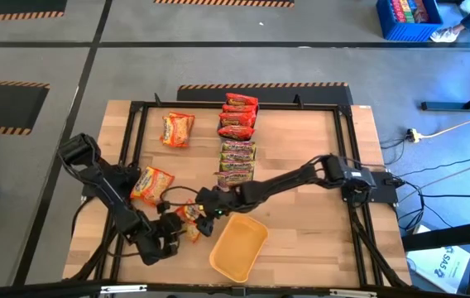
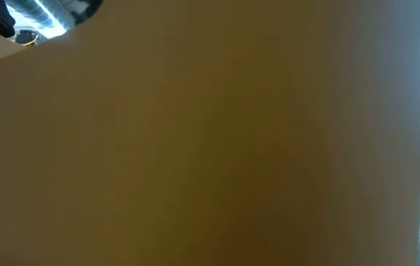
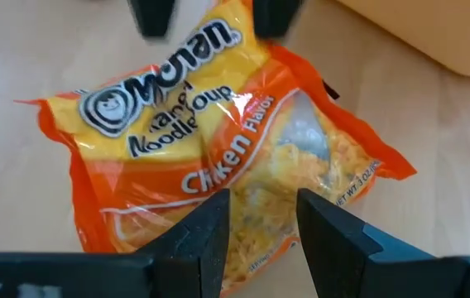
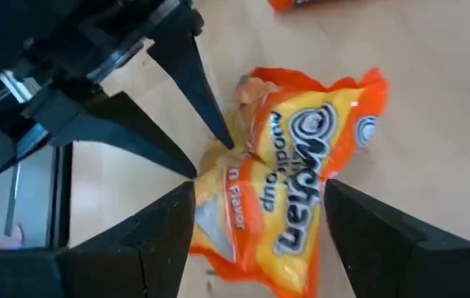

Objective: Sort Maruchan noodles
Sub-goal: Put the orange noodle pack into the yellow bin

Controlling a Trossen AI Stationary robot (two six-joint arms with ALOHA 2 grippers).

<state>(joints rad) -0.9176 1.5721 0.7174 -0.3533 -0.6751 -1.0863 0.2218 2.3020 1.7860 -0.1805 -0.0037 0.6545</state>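
From above, both arms meet over one crinkly orange-yellow chicken noodle packet [image 1: 188, 217] near the wooden table's [image 1: 301, 132] front, beside the orange-yellow plastic tray [image 1: 239, 247]. Low view: blocked by something yellow-brown. Left wrist: left gripper [image 3: 264, 236], half-parted, is over the packet. Right wrist: right gripper [image 4: 260, 240] straddles it, jaws wide, probably a handover. Grey floor, hazard stripes beyond.

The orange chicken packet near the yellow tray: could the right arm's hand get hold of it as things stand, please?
Probably yes: the right hand stands open astride the orange chicken packet, but the left hand is over the same packet and crowds it.
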